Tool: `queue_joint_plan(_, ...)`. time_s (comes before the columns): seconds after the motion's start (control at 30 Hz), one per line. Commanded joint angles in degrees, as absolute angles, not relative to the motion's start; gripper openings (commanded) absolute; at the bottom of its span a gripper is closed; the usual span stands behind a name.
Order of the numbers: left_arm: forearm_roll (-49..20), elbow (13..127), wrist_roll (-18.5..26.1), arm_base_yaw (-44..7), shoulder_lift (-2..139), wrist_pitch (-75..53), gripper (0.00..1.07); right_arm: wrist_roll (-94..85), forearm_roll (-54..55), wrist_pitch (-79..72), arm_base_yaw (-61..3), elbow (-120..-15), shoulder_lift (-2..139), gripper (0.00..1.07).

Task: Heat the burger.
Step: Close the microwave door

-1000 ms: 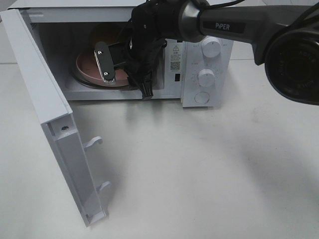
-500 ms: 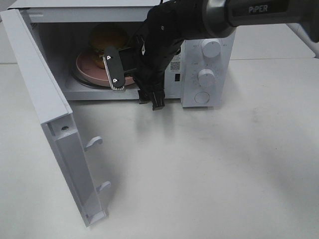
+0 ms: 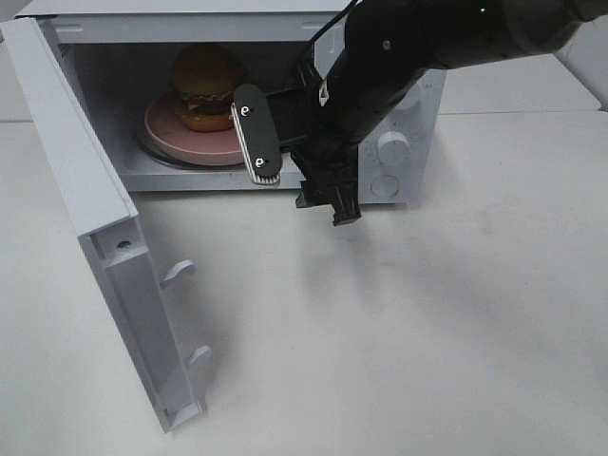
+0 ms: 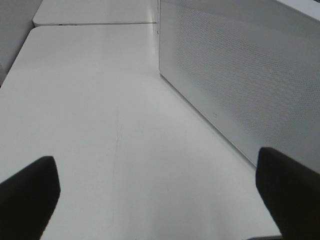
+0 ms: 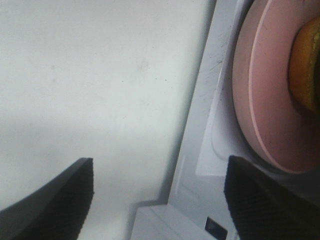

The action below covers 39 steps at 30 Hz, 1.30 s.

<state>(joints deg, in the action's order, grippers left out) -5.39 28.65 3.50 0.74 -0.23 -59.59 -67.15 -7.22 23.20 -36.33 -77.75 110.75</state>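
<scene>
White laminate tabletop point(image 3: 427, 332) filled the high view, with a boxy white microwave oven point(image 3: 385, 185) at its far edge. The microwave's white hinged door point(image 3: 71, 152) stood swung wide open at the left of the cavity. Inside the cavity, the tall golden-bunned burger with green lettuce point(image 3: 204, 84) sat on a shallow round pink plate point(image 3: 180, 142), which lay on the oven floor. Just outside the microwave's opening, in front of its control panel, hung the black right gripper point(image 3: 306, 197). Its jaws stood spread apart with nothing between them; its silver-edged wrist camera overlapped the plate's right rim in this view. A round white knob point(image 3: 391, 145) showed on the panel beside the arm.

From the left wrist camera, the same pale table point(image 4: 100, 125) ran alongside the microwave's perforated white outer wall point(image 4: 240, 75). The left gripper point(image 4: 160, 200) was near that wall, its two dark fingertips point(image 4: 27, 195) wide apart and empty.

From the right wrist camera, the right gripper point(image 5: 160, 200) showed both ribbed black fingertips point(image 5: 55, 195) separated, gripping nothing. Between them lay the microwave's white front sill point(image 5: 210, 125). The pink plate point(image 5: 265, 100) lay inside the microwave, with an edge of the burger's orange-brown bun point(image 5: 306, 65) on it, and bare table point(image 5: 100, 75) lay outside.
</scene>
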Motion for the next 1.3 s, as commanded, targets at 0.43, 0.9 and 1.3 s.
queue_joint_plan(0.43, -5.3, 28.5, 3.4, 0.5, -1.6, -59.5, 1.0, -54.2, -7.4, 21.6, -36.3, -60.0, 95.6, 0.73)
queue_joint_plan(0.9, -5.3, 28.5, 3.4, 0.5, -1.6, -59.5, 1.0, -26.4, -7.4, 27.4, -36.3, -48.0, 77.8, 0.73)
queue_joint_plan(1.3, -5.3, 28.5, 3.4, 0.5, -1.6, -59.5, 1.0, -3.9, -7.3, 46.2, -36.3, -47.4, 68.8, 0.73)
